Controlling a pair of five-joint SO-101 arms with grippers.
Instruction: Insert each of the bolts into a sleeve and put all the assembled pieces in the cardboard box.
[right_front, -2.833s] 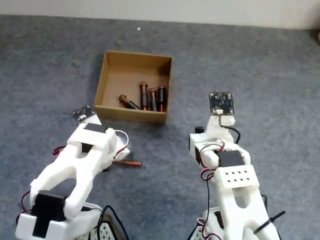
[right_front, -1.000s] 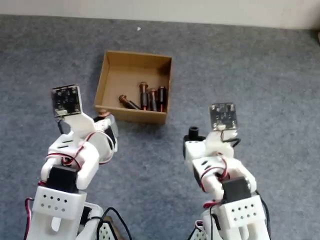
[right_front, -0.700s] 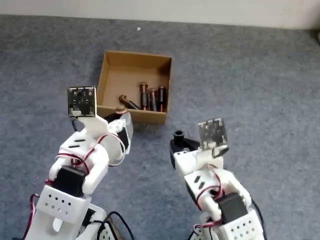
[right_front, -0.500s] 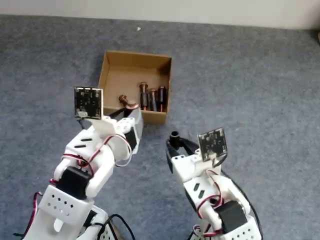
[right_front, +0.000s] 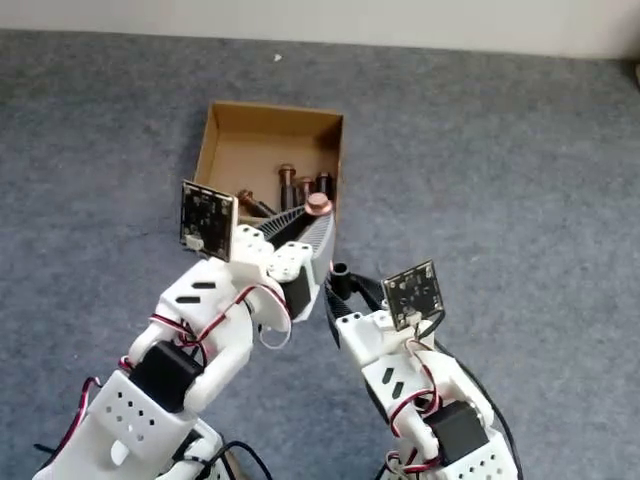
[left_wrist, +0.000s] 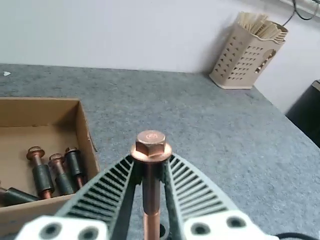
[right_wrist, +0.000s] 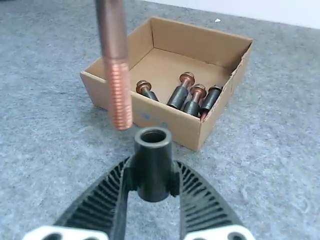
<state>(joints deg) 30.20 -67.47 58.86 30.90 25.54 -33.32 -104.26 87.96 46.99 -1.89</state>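
The left gripper (left_wrist: 150, 161) is clamped on a copper bolt (left_wrist: 150, 146), its ribbed jaws pressing the smooth shank just under the hex flange head. The bolt stands upright, head above the jaws and threaded end below them. The right gripper (right_wrist: 152, 172) is closed around a short black sleeve (right_wrist: 152, 150), also upright, its open bore facing up just above the jaw tips. The bolt's threaded tip hangs close beside and slightly above that bore, not yet inside it. Beyond both sets of jaws sits the cardboard box (right_wrist: 165, 122), with four assembled pieces (right_wrist: 192, 102) lying side by side on its floor.
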